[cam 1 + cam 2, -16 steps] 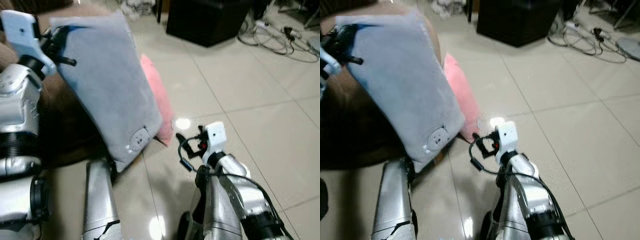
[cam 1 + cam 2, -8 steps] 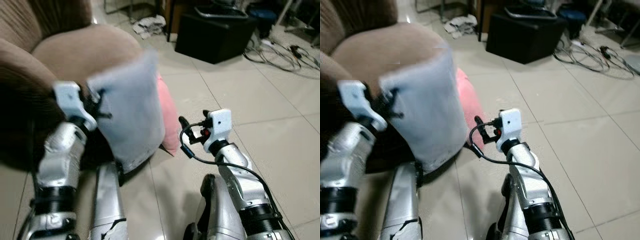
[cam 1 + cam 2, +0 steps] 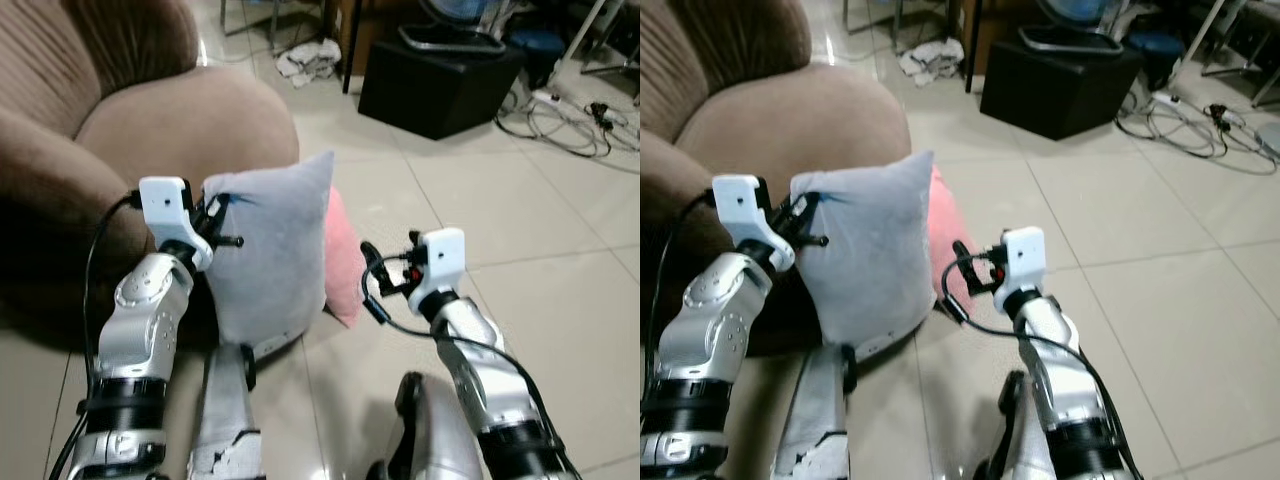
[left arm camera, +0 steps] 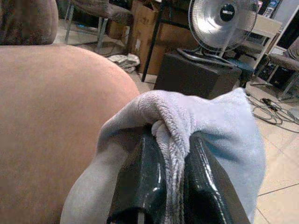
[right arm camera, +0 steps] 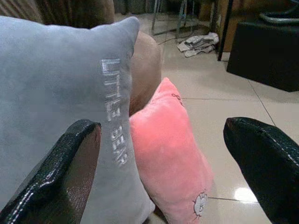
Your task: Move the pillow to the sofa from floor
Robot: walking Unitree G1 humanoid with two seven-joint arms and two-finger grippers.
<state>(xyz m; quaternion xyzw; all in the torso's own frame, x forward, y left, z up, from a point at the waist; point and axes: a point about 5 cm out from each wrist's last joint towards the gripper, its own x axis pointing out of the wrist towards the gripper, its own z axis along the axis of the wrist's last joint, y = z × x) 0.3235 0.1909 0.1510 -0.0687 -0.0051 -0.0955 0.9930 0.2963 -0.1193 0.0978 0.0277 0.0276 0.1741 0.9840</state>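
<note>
Grey pillow (image 3: 270, 250) hangs pinched by its top corner in my left gripper (image 4: 172, 179), just before the sofa (image 3: 150, 130) arm, my right gripper (image 5: 159, 163) spread empty beside it, so I should lift clear before releasing

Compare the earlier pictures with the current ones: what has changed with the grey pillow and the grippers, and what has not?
The left gripper, clamped on the grey pillow throughout, has brought it lower beside the sofa arm; the camera also shifted. The right gripper stays open and empty, and the pink pillow still lies against the sofa on the floor.
</note>
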